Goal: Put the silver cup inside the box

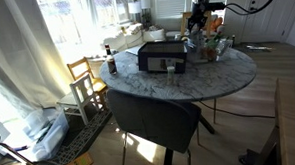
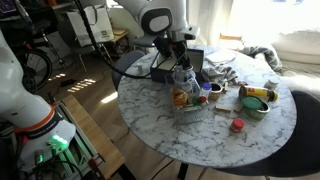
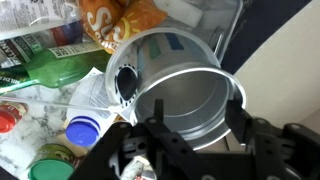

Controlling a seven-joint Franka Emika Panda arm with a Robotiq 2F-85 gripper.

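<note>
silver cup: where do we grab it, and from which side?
Grip the silver cup across its rim, one finger inside and one outside, coming straight onto the open mouth. The wrist view looks into that mouth, so it faces the gripper. The blue cap and green bottle crowd one side, so a sideways approach looks riskier.

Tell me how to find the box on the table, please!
Find the big round marble table. On it sits the box, wide, low and black, with a lighter patch in front. Nothing else on the table is nearly as large.
</note>
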